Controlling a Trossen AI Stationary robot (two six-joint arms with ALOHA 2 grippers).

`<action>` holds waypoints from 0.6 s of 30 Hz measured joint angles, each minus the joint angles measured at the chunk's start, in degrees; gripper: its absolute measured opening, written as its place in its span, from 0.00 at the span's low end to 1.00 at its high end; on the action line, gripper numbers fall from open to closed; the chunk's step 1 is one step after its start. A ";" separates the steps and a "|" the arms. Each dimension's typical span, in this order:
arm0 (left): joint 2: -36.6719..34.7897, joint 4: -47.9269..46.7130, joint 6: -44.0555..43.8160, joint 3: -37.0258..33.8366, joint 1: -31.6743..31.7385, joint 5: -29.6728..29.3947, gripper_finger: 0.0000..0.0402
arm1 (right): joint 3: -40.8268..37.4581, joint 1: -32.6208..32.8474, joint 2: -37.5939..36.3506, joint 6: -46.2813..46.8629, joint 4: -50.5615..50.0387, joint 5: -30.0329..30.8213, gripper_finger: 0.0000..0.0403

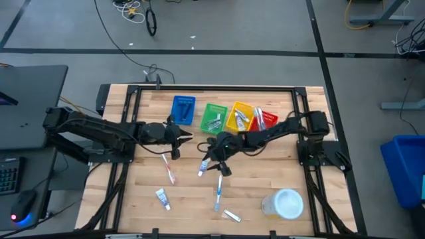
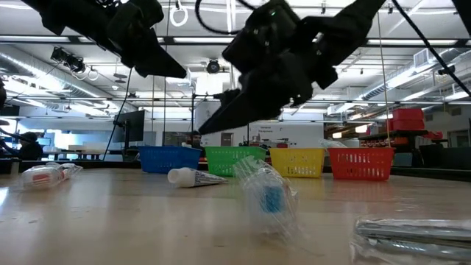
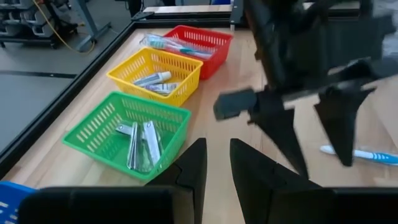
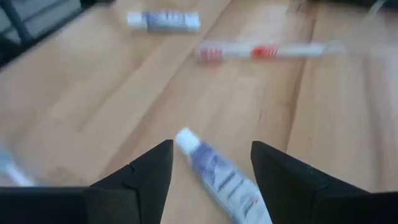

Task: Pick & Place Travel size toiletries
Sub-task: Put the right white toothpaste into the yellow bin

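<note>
Travel size toiletries lie loose on the wooden table: a white tube with blue print (image 4: 217,175) (image 1: 204,167), a pink toothbrush (image 1: 168,169), a blue toothbrush (image 1: 218,192), another tube (image 1: 162,198) and a small pack (image 1: 232,215). My right gripper (image 4: 211,163) (image 1: 212,161) stands open low over the table's middle. Its fingers stand on either side of the white tube without touching it, and the tube lies flat on the wood. My left gripper (image 3: 215,163) (image 1: 184,137) hovers near the blue basket (image 3: 127,127), narrowly open, with nothing between its fingers.
Blue (image 1: 184,109), green (image 1: 214,118), yellow (image 1: 240,118) and red (image 1: 264,119) baskets stand in a row at the far side; all four hold items. A large round translucent container (image 1: 285,204) stands near the front right. The two grippers are close together.
</note>
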 joint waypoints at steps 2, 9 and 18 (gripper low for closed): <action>0.01 0.11 -0.04 0.00 0.00 0.19 0.20 | 1.45 0.00 2.16 -0.13 -0.26 -0.07 0.57; 0.04 1.04 -0.08 0.00 0.00 0.20 0.20 | 3.91 0.24 7.21 -2.17 -0.31 0.06 0.62; 0.04 1.27 -0.08 0.00 0.00 0.46 0.20 | 4.73 0.96 10.32 -5.47 -1.91 0.23 0.61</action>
